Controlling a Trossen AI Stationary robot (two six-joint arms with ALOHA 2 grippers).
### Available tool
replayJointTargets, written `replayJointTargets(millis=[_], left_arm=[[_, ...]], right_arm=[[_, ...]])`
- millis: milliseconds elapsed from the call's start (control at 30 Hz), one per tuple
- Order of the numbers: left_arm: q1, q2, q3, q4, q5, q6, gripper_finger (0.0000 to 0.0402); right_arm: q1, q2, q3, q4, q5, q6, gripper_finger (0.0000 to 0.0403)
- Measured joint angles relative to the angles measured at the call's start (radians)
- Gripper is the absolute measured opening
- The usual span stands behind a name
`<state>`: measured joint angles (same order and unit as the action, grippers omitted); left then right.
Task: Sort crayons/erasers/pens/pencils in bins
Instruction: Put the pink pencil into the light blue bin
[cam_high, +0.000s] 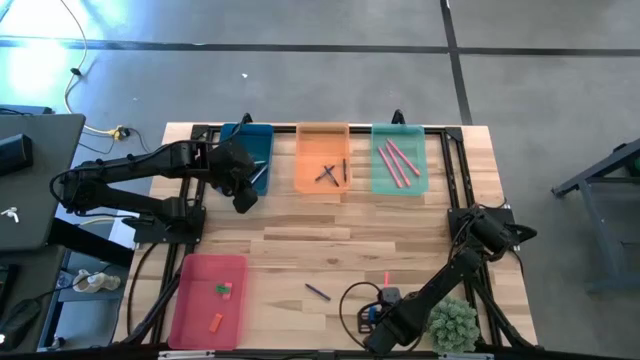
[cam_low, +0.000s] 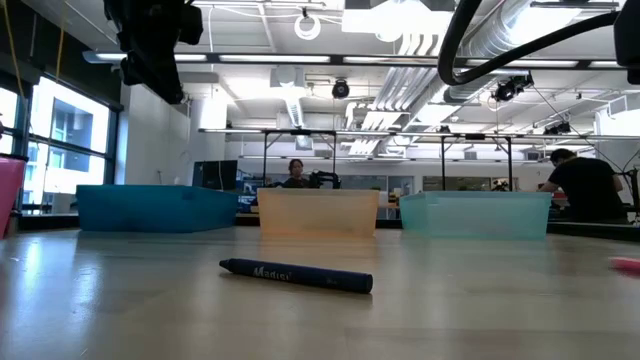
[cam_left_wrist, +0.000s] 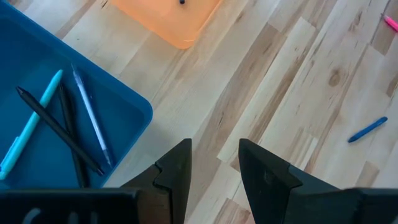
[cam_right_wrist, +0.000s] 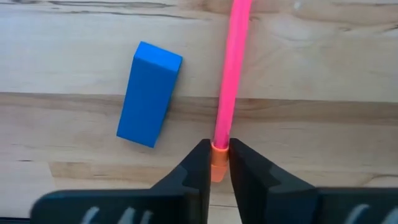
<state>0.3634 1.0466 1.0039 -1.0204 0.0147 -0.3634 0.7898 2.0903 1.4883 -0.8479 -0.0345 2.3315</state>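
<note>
My right gripper (cam_right_wrist: 218, 163) stands at the table's near side, shut on a pink pencil (cam_right_wrist: 231, 68) that lies on the wood. A blue eraser (cam_right_wrist: 149, 93) lies flat beside it. A dark blue crayon (cam_high: 318, 291) rests on its side near the front edge, also seen in the low view (cam_low: 295, 275). My left gripper (cam_left_wrist: 214, 167) hangs open above the near right corner of the teal-blue bin (cam_high: 250, 150), which holds pens (cam_left_wrist: 90, 115). The orange bin (cam_high: 322, 160), mint bin (cam_high: 400, 160) with pink pencils, and pink-red bin (cam_high: 208, 300) with erasers sit on the table. My right gripper pinches the pencil's orange eraser end (cam_right_wrist: 218, 169) between its two fingers, one on each side of the shaft. The fingers come from above, pointing down. The rest of the pencil stretches away from the fingers and lies along the table top.
A black rail frame (cam_high: 455, 170) runs around the bins at the back. A green spiky ball (cam_high: 452, 325) and a looped black cable (cam_high: 360, 300) sit by the front right. Bare wood lies in the table's middle (cam_high: 330, 235).
</note>
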Motion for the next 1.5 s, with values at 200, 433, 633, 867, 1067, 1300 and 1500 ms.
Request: replayJointTargets(millis=[200, 433, 633, 867, 1067, 1300, 1500], left_arm=[[0.0, 0.0, 0.0, 0.0, 0.0, 0.0, 0.0119], [0.0, 0.0, 0.0, 0.0, 0.0, 0.0, 0.0119], [0.0, 0.0, 0.0, 0.0, 0.0, 0.0, 0.0119], [0.0, 0.0, 0.0, 0.0, 0.0, 0.0, 0.0119], [0.0, 0.0, 0.0, 0.0, 0.0, 0.0, 0.0119], [0.0, 0.0, 0.0, 0.0, 0.0, 0.001, 0.0119], [0.0, 0.0, 0.0, 0.0, 0.0, 0.001, 0.0119]], right_arm=[[0.0, -0.001, 0.0, 0.003, 0.0, -0.002, 0.0013], [0.009, -0.002, 0.002, 0.005, 0.012, -0.002, 0.0006], [0.023, -0.002, 0.002, 0.078, 0.046, -0.002, 0.0005], [0.023, -0.002, 0.002, 0.134, 0.092, -0.001, 0.0005], [0.022, -0.004, 0.048, 0.074, 0.148, -0.002, 0.0005], [0.008, -0.021, 0.106, -0.044, 0.226, -0.021, 0.0005], [-0.023, -0.089, 0.1, -0.155, 0.333, -0.054, 0.0005]])
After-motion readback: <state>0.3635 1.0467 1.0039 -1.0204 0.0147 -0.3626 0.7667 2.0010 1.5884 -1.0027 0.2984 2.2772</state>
